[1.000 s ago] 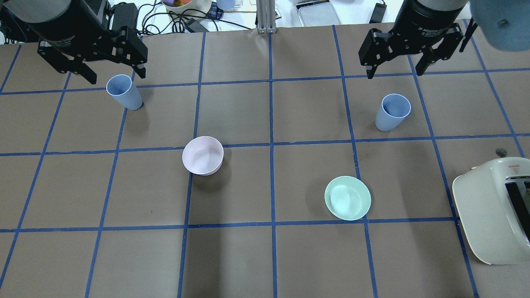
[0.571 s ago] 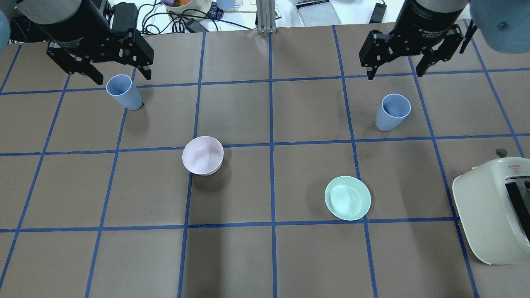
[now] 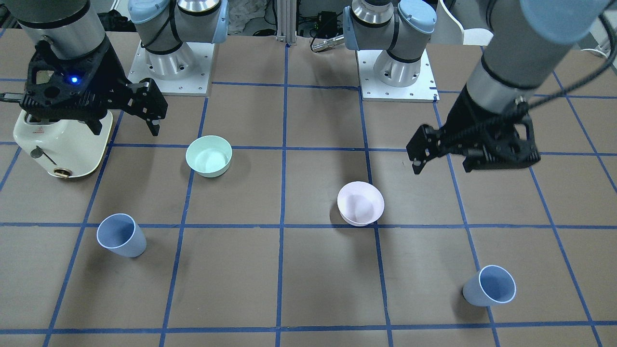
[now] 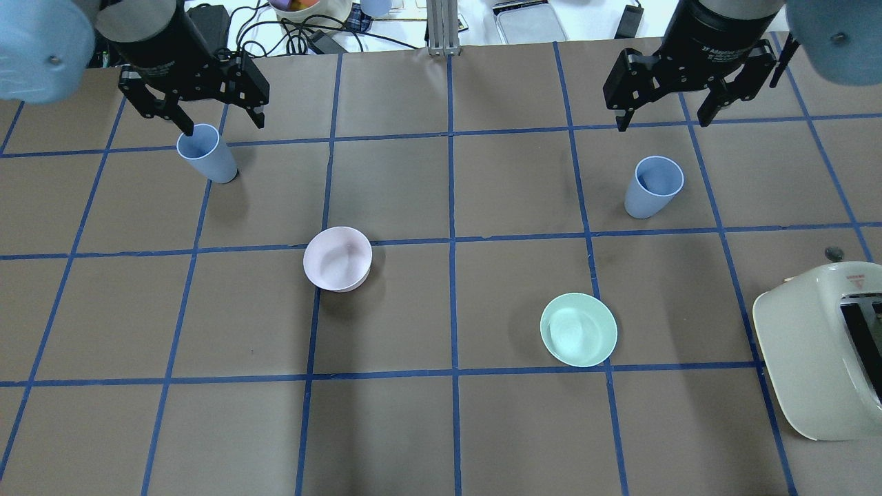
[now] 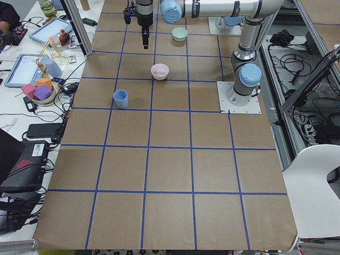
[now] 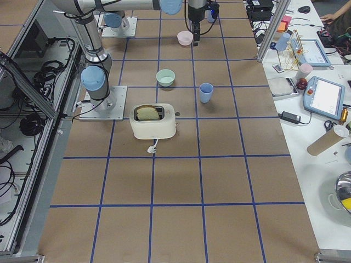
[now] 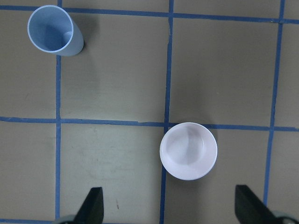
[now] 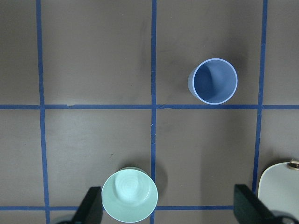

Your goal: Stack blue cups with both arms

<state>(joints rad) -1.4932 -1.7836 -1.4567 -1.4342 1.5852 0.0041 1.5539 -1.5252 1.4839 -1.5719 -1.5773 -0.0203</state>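
Note:
Two pale blue cups stand upright on the brown table. The left cup [image 4: 204,153] also shows in the front view [image 3: 489,285] and at the upper left of the left wrist view [image 7: 53,30]. My left gripper [image 4: 224,124] is open and empty, raised above the table; in the overhead view one fingertip overlaps the cup's rim. The right cup [image 4: 653,184] also shows in the front view [image 3: 120,235] and in the right wrist view [image 8: 213,81]. My right gripper [image 4: 663,122] is open and empty, hovering high on the robot's side of that cup.
A pale pink bowl [image 4: 337,258] sits centre-left and a mint-green bowl [image 4: 578,329] centre-right, both between the cups and the robot. A cream toaster [image 4: 823,351] stands at the right edge. Cables and clutter lie beyond the table's far edge.
My left gripper has moved down and away from the robot, so one finger now lines up with the left cup's rim. My right gripper has hardly moved. The cups and bowls are unmoved.

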